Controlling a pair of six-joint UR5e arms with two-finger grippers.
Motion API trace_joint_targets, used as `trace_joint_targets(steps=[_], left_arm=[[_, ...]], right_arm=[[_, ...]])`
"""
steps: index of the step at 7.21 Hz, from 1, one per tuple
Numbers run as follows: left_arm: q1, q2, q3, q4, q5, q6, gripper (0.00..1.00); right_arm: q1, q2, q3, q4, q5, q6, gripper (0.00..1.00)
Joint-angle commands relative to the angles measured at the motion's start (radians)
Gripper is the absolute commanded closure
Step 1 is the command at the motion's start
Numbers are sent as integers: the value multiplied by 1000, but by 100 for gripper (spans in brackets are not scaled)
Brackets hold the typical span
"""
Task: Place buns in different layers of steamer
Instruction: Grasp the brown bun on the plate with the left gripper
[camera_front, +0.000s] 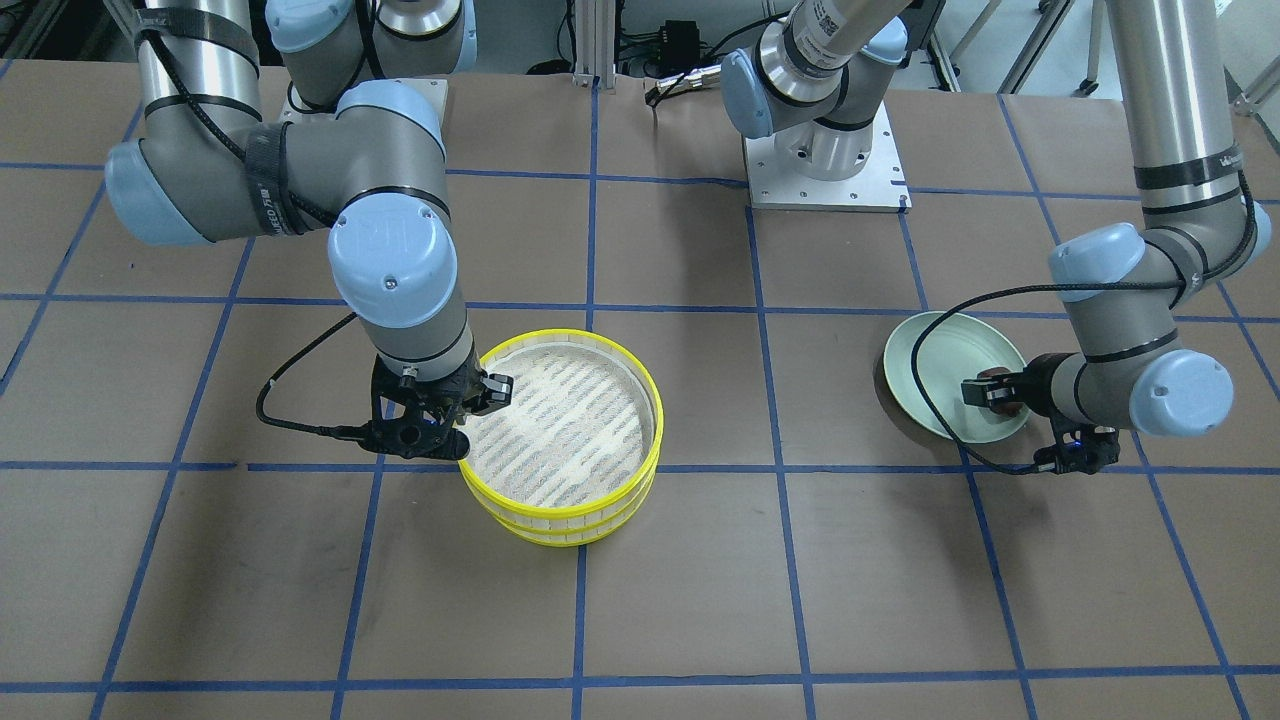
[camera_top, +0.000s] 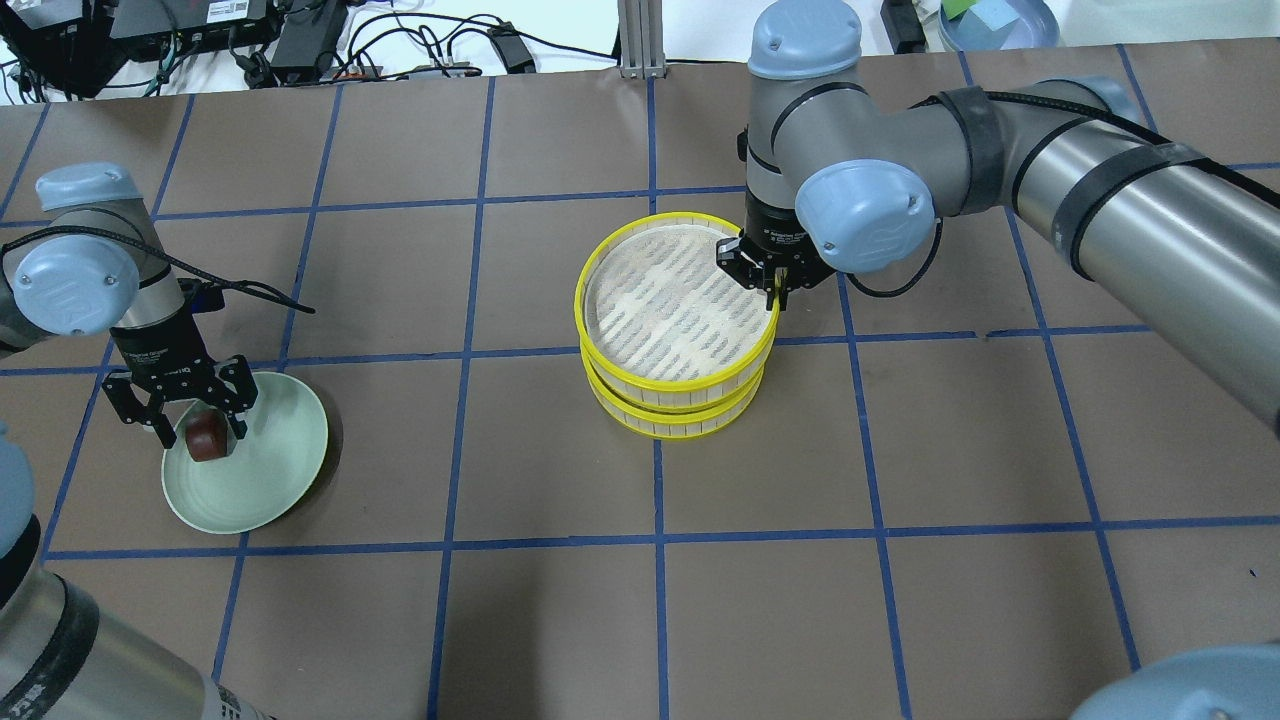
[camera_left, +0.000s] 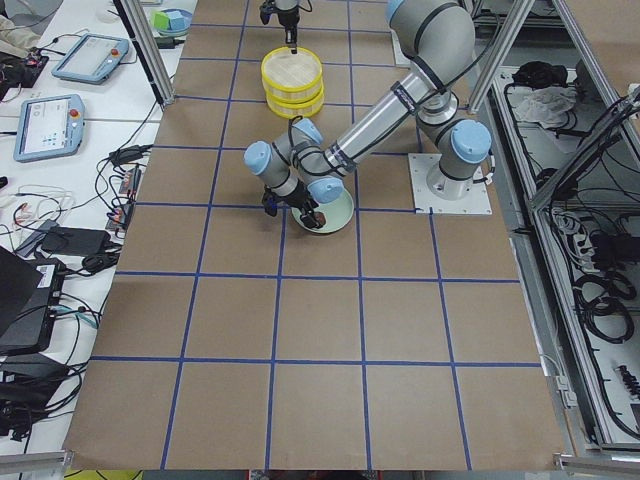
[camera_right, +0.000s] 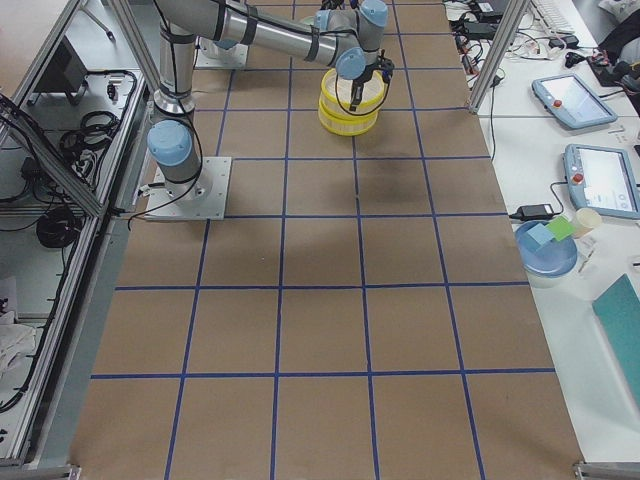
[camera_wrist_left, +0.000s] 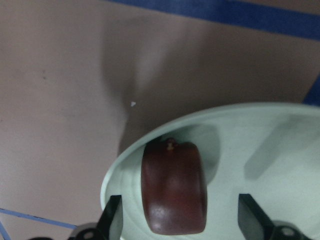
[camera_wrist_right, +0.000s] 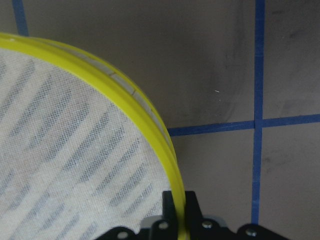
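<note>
Item 1. Steamer stack, mid-surface. The upper tray (camera_top: 600, 262), with a yellow rim and pale slatted side, sits directly on the lower tray (camera_top: 680, 425), which is of the same make. The upper tray's white striped mesh floor is in full view. All places below are given from this stack.

Item 2. Right tool (camera_top: 775, 288). It stands at the stack's rim on the side nearest the right arm, pointing straight down. Its jaws are pinched together on the upper tray's yellow rim, one finger inside the rim and one outside.

Item 3. Green plate (camera_top: 275, 465), pale and round. It lies flat on the surface (camera_top: 500, 600), well apart from the stack on the left arm's side.

Item 4. Brown bun (camera_top: 206, 440), dark reddish and glossy. It lies on the green plate, near the plate's edge farthest from the stack.

Item 5. Left tool (camera_top: 200, 430). It is lowered over the green plate, as far from the stack as the bun is. Its jaws are spread apart and straddle the brown bun, with a gap showing on either side, the wider gap on one side.

Item 6. Surface, brown and marked off in squares by blue tape. It carries the stack and the plate.
</note>
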Motion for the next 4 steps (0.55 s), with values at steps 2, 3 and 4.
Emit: trace_joint_targets(steps=[2,3,4], left_arm=[[0,-5,0,50,-44,2,90],[0,-5,8,51,-52,8,100],[0,-2,10,45,-52,21,100]], right_arm=[[9,7,0,-2,0,4,100],[9,9,0,-2,0,4,100],[9,9,0,0,0,-2,100]])
